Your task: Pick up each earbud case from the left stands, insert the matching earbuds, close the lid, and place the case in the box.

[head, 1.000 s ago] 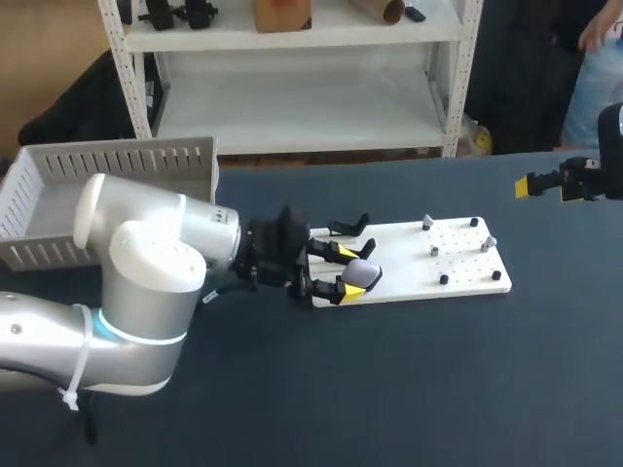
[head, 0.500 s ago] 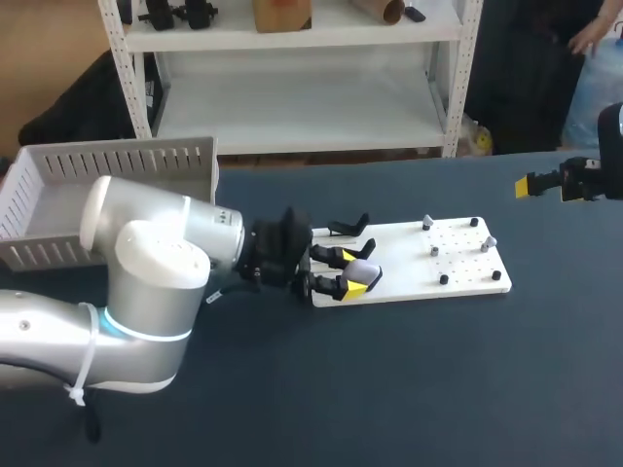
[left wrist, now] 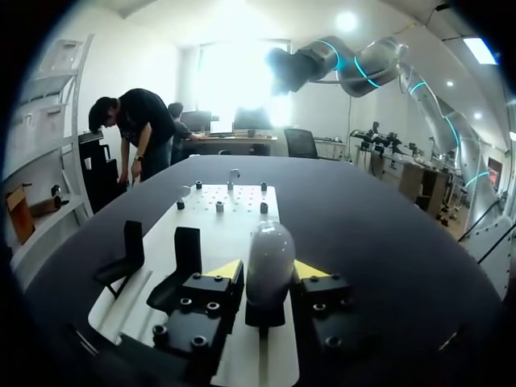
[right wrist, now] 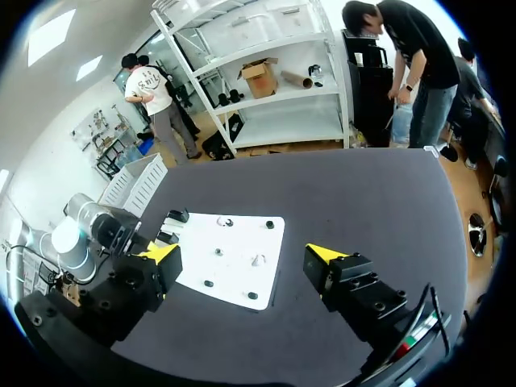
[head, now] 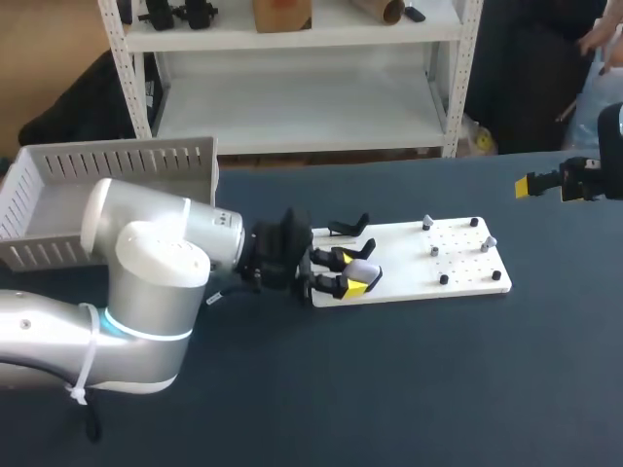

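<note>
Pale case [left wrist: 270,246] upright at the left end of the white board [head: 458,263], pinched from both sides between the yellow tips of the left gripper [head: 348,272]. Just beside, a black stand [head: 348,227]. Right gripper [right wrist: 242,258] spread wide, above the bench [head: 438,370] well off right; box [head: 58,185] behind the left arm.

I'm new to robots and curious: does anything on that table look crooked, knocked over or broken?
Nothing stands out. The white board lies flat, the earbud case stands upright between the fingers of the left gripper, and the box sits upright at the table's corner.
</note>
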Motion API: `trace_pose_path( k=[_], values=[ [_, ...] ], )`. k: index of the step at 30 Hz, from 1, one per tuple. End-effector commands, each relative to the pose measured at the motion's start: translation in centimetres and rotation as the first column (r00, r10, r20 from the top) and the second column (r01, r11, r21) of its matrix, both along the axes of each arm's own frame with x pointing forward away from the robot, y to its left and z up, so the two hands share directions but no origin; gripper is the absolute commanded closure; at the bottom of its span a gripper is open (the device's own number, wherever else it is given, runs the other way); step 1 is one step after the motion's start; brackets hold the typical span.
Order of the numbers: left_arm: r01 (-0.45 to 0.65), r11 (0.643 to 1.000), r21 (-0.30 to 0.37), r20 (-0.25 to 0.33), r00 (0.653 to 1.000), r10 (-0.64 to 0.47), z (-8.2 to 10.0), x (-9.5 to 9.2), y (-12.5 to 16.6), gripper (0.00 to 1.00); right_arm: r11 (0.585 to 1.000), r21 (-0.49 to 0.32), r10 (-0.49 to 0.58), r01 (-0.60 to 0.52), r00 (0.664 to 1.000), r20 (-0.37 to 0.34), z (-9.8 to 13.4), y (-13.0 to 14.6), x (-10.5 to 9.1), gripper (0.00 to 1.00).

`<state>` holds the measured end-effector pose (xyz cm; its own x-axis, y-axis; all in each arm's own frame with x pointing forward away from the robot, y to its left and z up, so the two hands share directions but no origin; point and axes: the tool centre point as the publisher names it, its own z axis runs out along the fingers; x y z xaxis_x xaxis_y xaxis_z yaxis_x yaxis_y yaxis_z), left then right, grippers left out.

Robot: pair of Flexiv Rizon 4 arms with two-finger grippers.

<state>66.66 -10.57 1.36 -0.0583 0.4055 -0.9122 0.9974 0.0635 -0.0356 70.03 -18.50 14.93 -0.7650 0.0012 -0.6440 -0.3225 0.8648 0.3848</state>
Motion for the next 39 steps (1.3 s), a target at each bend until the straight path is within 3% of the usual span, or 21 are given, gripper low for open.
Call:
trace_pose_path(
  k=[1, 7, 10, 17, 26, 35, 39],
  values=[
    [0.003, 1.000, -0.006, 0.002, 1.000, -0.003, -0.2, 0.0, -0.1, 0.73, 1.000, 0.000, 0.001, -0.001, 1.000, -0.001, 0.0, 0.0, 0.0, 0.00],
    [0.004, 1.000, -0.004, 0.002, 1.000, -0.004, -0.2, 0.1, 0.1, 0.84, 1.000, 0.000, 0.001, -0.001, 1.000, -0.001, 0.0, 0.0, 0.0, 0.00],
    [0.002, 1.000, -0.009, 0.002, 1.000, -0.002, -0.2, 0.0, 0.2, 1.00, 1.000, 0.000, 0.001, -0.001, 1.000, -0.001, 0.0, 0.0, 0.0, 0.00],
    [0.013, 0.999, -0.033, 0.017, 1.000, -0.012, 1.1, -0.3, 0.3, 1.00, 1.000, 0.000, 0.001, -0.001, 1.000, -0.001, 0.0, 0.0, 0.0, 0.00],
    [0.036, 0.996, -0.085, 0.089, 0.996, -0.028, 5.1, 0.2, 1.8, 1.00, 1.000, 0.000, 0.001, -0.001, 1.000, -0.001, 0.0, 0.0, 0.0, 0.00],
    [0.032, 0.997, -0.063, 0.166, 0.986, -0.021, 8.1, 2.9, 2.7, 1.00, 1.000, 0.000, 0.001, -0.001, 1.000, -0.001, 0.0, 0.0, 0.0, 0.00],
    [0.019, 0.999, -0.040, 0.193, 0.981, -0.011, 9.0, 4.5, 2.8, 1.00, 0.998, -0.062, 0.028, -0.030, 0.999, -0.028, 0.5, 2.4, -0.6, 0.00]
  ],
)
